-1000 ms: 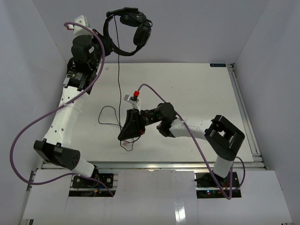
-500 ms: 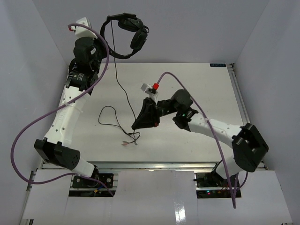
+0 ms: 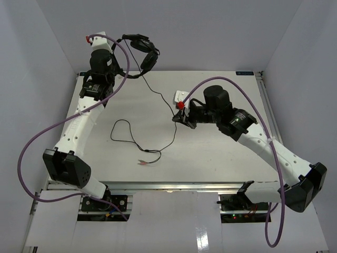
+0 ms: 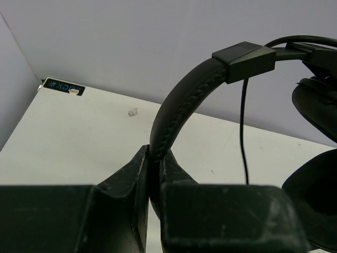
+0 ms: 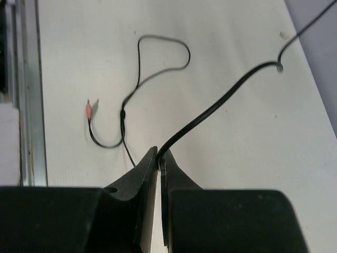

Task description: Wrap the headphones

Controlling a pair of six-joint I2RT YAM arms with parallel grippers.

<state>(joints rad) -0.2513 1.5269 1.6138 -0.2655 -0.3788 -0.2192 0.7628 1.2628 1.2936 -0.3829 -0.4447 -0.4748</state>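
Well, far left first: the left hand (image 4: 155, 158) is clamped shut on the padded headband (image 4: 184, 100) of the headphones (image 3: 141, 50). It holds them raised over the back-left corner of the surface (image 3: 226, 153), ear cups hanging free, likely as an anchor to wind around. Below, mid-surface, slack cable (image 5: 200, 117) lies in a loose loop, its coloured plugs (image 3: 141, 162) near the front edge — nothing wound yet. Further right, the right hand (image 5: 159, 154) is pinched closed on the cable part-way along, so the stretch up to the headset runs fairly taut — ready, I'd guess, for a first turn.
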